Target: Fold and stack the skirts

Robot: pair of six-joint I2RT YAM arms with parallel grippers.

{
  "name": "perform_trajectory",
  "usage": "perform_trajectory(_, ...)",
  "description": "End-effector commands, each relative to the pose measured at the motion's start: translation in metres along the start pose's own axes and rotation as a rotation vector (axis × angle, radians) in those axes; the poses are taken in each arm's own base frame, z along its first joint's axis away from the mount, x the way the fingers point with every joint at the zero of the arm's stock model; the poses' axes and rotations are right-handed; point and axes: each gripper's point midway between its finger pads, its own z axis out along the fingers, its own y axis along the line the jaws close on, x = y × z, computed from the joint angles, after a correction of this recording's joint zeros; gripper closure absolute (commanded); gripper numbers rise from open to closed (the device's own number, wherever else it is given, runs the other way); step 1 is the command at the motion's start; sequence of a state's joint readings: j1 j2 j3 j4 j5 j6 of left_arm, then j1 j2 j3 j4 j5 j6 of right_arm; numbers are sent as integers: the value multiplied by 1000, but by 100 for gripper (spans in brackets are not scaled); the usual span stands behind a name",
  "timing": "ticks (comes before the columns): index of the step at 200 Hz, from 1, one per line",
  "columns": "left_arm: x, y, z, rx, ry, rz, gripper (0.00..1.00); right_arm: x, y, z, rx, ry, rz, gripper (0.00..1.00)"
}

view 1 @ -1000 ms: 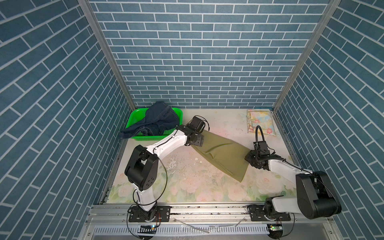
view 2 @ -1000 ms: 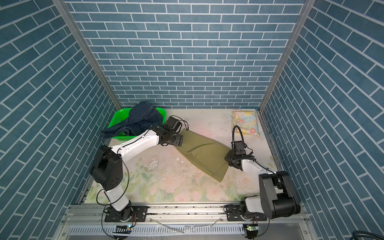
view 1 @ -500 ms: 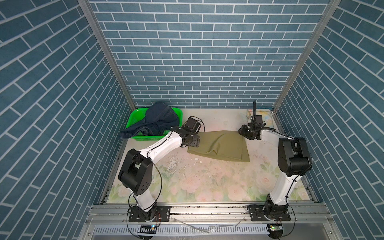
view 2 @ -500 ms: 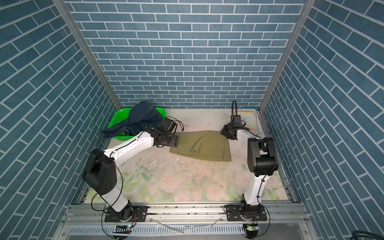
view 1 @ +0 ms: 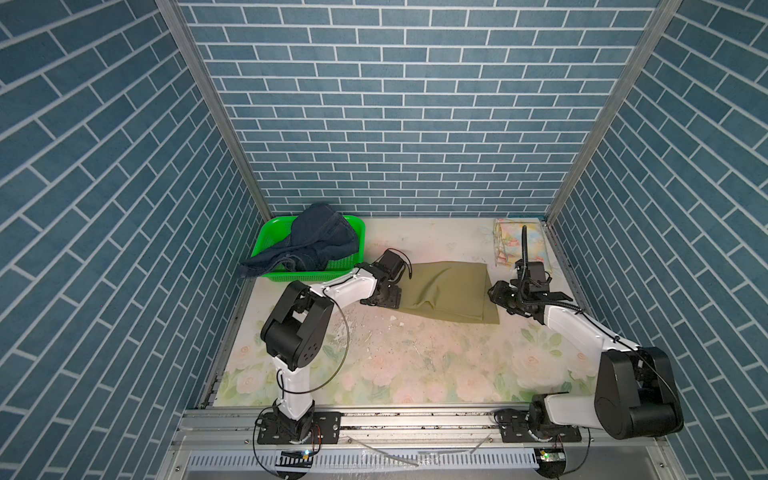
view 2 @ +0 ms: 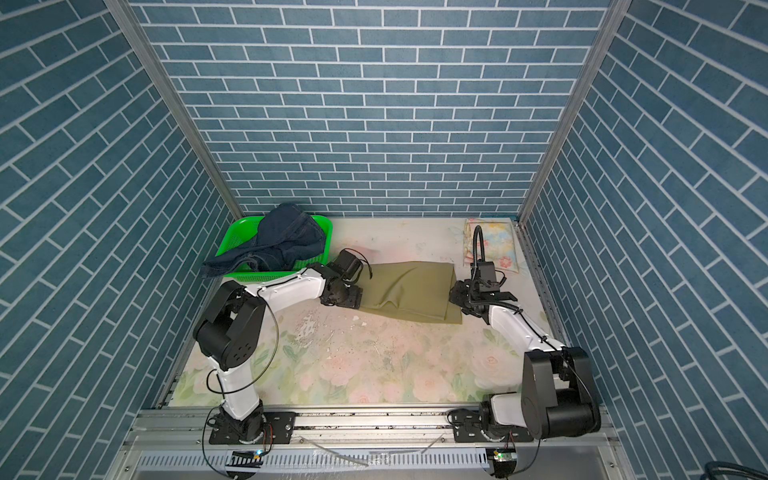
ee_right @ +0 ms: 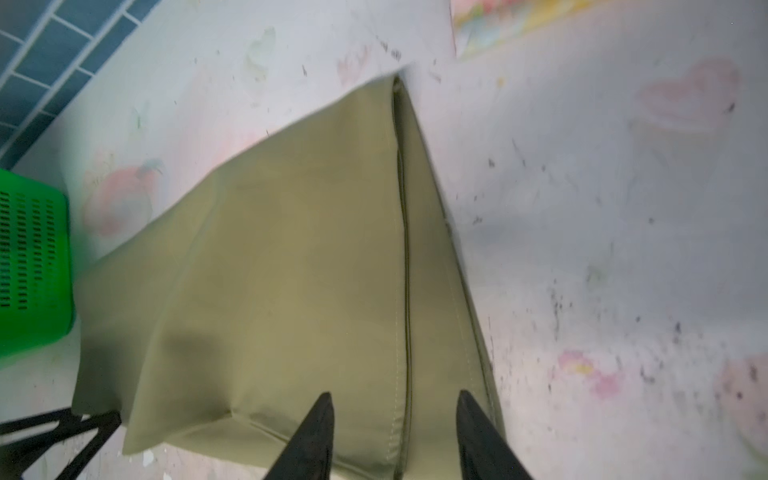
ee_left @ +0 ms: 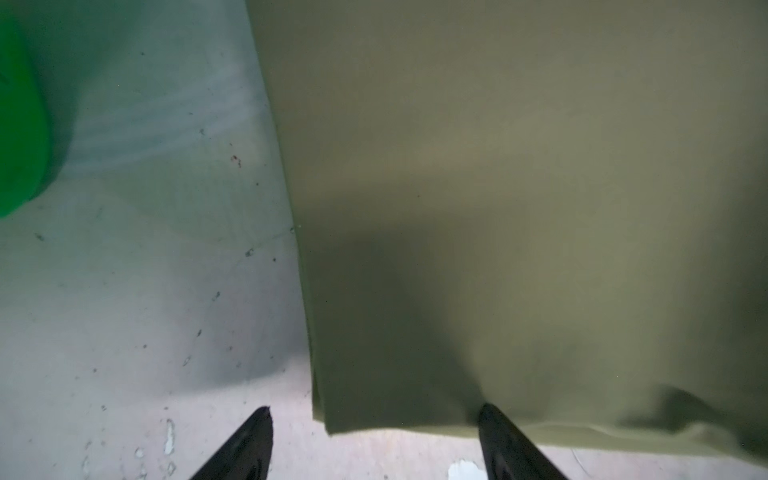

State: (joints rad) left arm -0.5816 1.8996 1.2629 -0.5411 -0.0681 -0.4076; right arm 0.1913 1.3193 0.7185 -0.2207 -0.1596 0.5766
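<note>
Both top views: R arm, half a sec ago stretched back by floral skirt [view 1: 505, 245], now has right gripper [view 1: 498, 296] at R edge of olive skirt [view 1: 449, 291]. Left gripper [view 1: 384, 300] now lower at L edge. Olive skirt folded, mid-table, same spot. Denim skirt [view 1: 316, 241] heaped in green basket [view 1: 270, 232], hem over rim.

L wrist: fingers [ee_left: 253, 436] wide apart, nothing held, skirt corner between; blurry.

R wrist: fingers [ee_right: 318, 424] part-open over skirt seam, no pinch seen; bases cut off.
</note>
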Motion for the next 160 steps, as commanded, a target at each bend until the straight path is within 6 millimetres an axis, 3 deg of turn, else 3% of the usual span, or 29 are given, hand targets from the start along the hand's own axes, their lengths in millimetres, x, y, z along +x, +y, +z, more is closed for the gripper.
perform_trajectory(1,-7,3,6,-4,-26,-15,23,24,-1,1,-4,52,28,55)
perform_trajectory(27,-7,2,7,7,-34,-22,24,41,3,11,-25,98,40,57)
perform_trajectory(94,-1,12,14,1,-20,-32,24,59,8,36,-50,161,68,64)
perform_trajectory(114,0,13,15,4,-20,-38,24,64,10,39,-56,177,64,74)
perform_trajectory(139,3,13,17,3,-15,-37,24,65,10,37,-50,178,64,100)
perform_trajectory(160,5,15,18,3,-11,-38,24,59,8,29,-27,158,48,100)
